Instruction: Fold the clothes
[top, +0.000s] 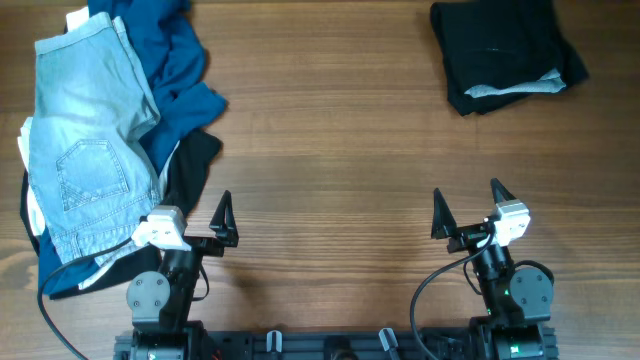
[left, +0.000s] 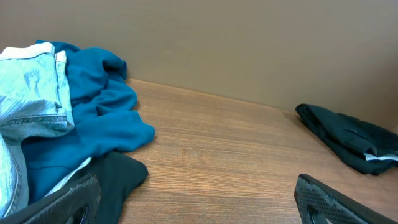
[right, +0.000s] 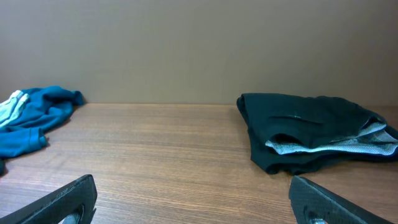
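Note:
A heap of clothes lies at the table's left. Pale blue denim shorts (top: 85, 150) lie on top, back pocket up, over a deep-blue garment (top: 175, 75) and a black garment (top: 190, 165); a bit of white shows at the heap's left edge. In the left wrist view the shorts (left: 28, 93), the blue garment (left: 93, 118) and the black garment (left: 118, 177) are at the left. A folded black garment (top: 505, 50) lies at the far right, also in the right wrist view (right: 311, 134). My left gripper (top: 197, 215) is open and empty beside the heap. My right gripper (top: 467, 207) is open and empty at the front right.
The table is brown wood (top: 330, 150). A plain wall stands behind its far edge (right: 186, 50). A black cable (top: 55, 275) loops from the left arm over the heap's near end.

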